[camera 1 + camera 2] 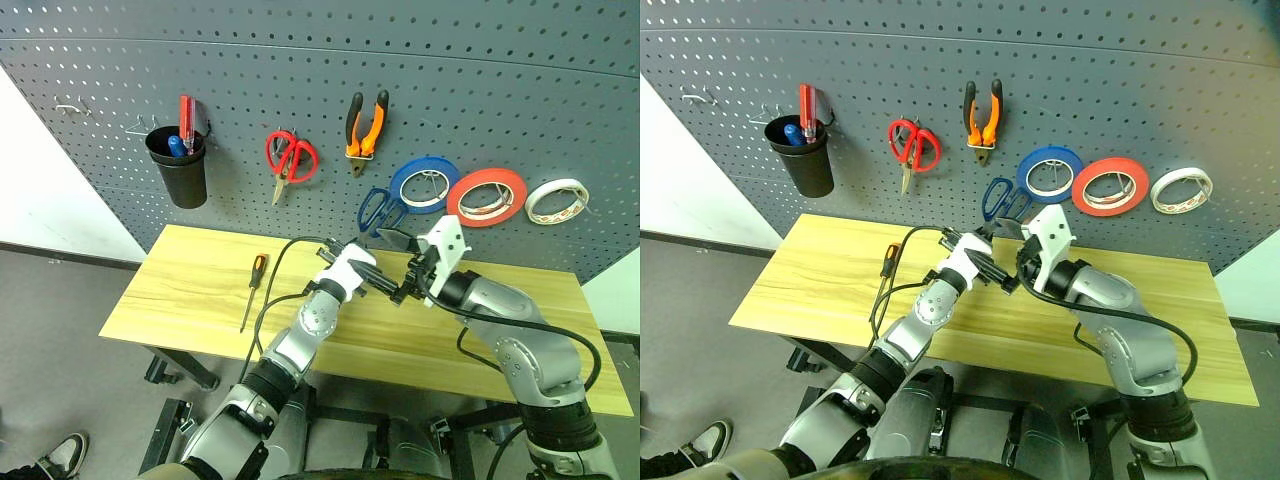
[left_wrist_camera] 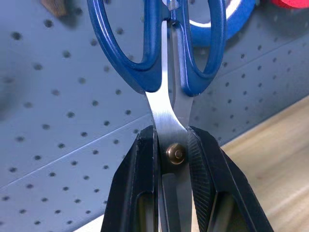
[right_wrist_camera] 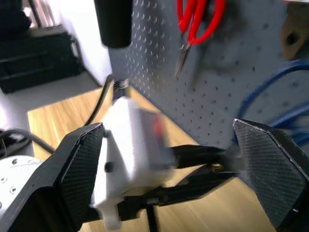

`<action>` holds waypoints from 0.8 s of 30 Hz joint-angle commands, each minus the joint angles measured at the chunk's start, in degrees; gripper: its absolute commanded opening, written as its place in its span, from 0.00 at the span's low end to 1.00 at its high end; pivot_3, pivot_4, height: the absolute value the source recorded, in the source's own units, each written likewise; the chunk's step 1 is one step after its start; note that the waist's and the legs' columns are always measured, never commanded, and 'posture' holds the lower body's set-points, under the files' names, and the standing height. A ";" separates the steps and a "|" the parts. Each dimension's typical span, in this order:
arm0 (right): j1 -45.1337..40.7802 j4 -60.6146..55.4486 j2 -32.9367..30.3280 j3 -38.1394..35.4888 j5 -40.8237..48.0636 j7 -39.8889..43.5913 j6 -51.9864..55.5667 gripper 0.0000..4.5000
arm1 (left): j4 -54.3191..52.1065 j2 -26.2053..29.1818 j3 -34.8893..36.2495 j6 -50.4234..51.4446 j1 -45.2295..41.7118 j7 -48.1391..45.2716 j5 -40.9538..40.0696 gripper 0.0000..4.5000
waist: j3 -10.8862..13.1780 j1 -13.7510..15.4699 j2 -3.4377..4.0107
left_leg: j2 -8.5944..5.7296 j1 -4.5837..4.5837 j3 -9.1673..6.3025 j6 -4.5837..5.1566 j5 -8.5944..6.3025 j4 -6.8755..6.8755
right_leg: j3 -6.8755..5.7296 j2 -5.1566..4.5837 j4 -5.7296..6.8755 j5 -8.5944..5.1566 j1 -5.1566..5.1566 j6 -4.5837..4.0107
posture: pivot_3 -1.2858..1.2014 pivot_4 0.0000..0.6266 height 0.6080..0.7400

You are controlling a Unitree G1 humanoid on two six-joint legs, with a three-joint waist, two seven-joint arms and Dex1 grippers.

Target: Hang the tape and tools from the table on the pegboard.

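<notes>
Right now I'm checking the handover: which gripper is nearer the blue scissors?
Left. The left gripper is shut on the blue scissors at the pivot; the right gripper is open beside them.

Pegboard [image 1: 480, 80] dark grey, dotted with rows of small holes. Table [image 1: 200, 290] light yellowish wood planks. Scissors [image 2: 166, 72] blue handles, steel blades. Pliers [image 1: 366, 125] orange-black. Tape [image 1: 487, 197] red-orange; blue roll [image 1: 425, 184] beside it. Screwdriver [image 1: 254, 285] orange-black handle. Cup [image 1: 180, 165] black.

Scissors [image 2: 169, 87]: we see blue handles up, steel blades clamped at the pivot, centre frame.
Pliers [image 1: 366, 125]: orange-black, hanging upper centre on the pegboard [image 1: 480, 70].
Tape [image 1: 487, 196]: red-orange ring, hung right of centre.
Screwdriver [image 1: 254, 287]: flat on the table [image 1: 190, 290], left.
</notes>
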 commanded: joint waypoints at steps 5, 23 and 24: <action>1.65 -3.76 -0.19 -3.92 4.35 2.83 -3.77 1.00 | -1.26 1.55 0.89 -8.42 0.70 3.17 3.14 0.12 | 0.00 0.01 0.00 | 0.00 0.01 0.00 0.00 0.00 0.00 | 0.00 0.00 0.00 0.00 0.00 0.00 | 0.62 0.12 0.16; 1.79 -4.73 1.46 -9.59 15.07 5.90 -8.78 1.00 | -8.85 7.10 7.49 -20.71 2.42 14.45 8.53 0.12 | 0.00 0.17 0.00 | -0.01 0.01 -0.01 0.01 0.00 -0.01 | -0.02 -0.01 0.01 0.00 0.03 0.01 | 0.62 0.11 0.16; 1.77 -4.71 1.37 -9.77 15.39 5.89 -8.87 1.00 | -9.67 7.27 7.81 -20.81 2.83 14.52 8.61 0.12 | 0.00 0.18 0.00 | -0.01 0.02 -0.01 0.01 0.00 -0.01 | -0.02 0.00 0.01 0.00 0.04 0.01 | 0.62 0.11 0.16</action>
